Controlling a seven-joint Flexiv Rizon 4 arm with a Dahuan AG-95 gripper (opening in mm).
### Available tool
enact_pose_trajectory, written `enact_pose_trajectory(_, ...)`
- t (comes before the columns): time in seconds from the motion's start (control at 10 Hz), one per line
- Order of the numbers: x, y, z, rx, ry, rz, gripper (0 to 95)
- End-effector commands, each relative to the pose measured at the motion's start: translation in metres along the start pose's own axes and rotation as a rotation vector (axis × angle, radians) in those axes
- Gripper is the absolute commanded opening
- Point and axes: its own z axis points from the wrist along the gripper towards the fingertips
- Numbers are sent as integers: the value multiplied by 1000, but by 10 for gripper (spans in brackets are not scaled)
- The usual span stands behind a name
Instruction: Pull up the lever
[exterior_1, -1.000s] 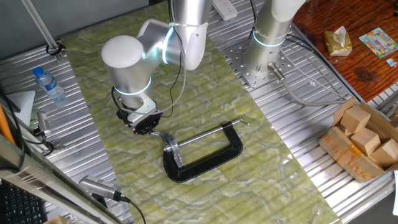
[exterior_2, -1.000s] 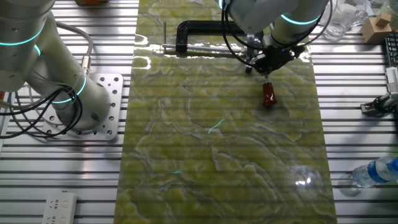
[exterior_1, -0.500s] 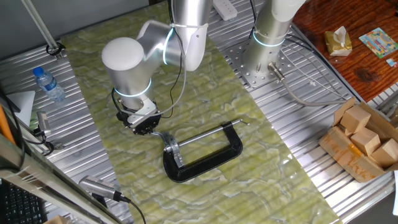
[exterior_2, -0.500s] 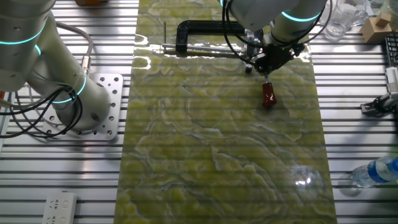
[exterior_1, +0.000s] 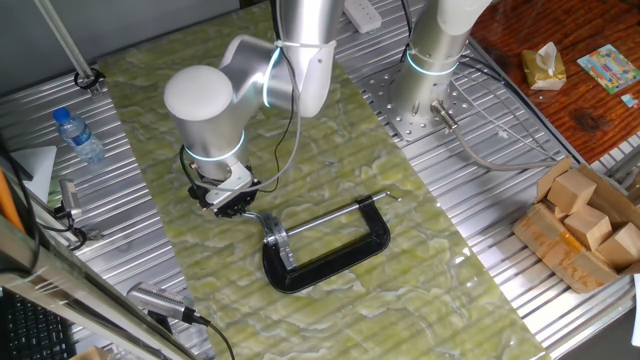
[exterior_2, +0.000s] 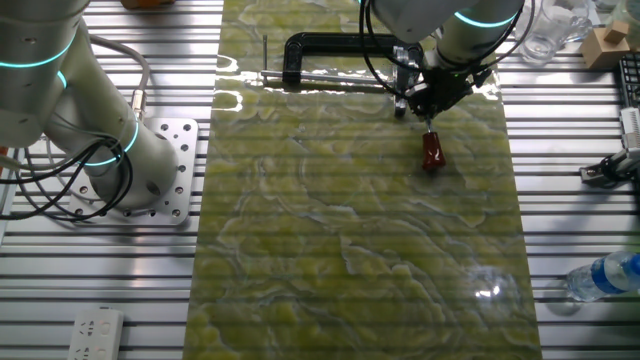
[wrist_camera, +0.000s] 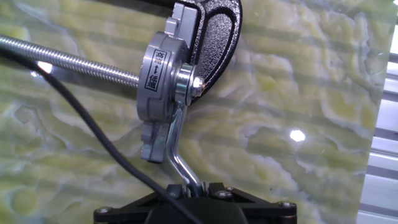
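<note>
Lever: a thin bent silver rod running from the silver bracket down into the black gripper body at the bottom edge of the hand view; in the other fixed view its red-brown knob points out over the green mat, just beyond the gripper.
Gripper: set down on the lever's rod between bracket and knob; the fingers are hidden, so I cannot tell whether they are closed on the rod.
Bracket: silver, round-faced, pinned to the end of the clamp frame, with the lever joined at its lower part.
Screw rod: long, threaded, running from the bracket off the left edge.
Clamp frame: black, C-shaped, lying flat on the mat.
Mat: green marbled sheet covering the middle of the bench.
Bench: ribbed metal.
Water bottle: standing well apart at the far left.
</note>
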Motion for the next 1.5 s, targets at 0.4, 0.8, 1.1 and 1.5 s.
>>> enact_pose_trajectory(0.4, 0, -1, -9, 0, 6, 17, 0)
enact_pose_trajectory(0.8, 0, -1, -13, -4, 8, 26, 0)
enact_pose_trajectory(1.1, 0, -1, -15, -10, 7, 32, 0)
enact_pose_trajectory(1.5, 0, -1, -20, -28, 12, 39, 0)
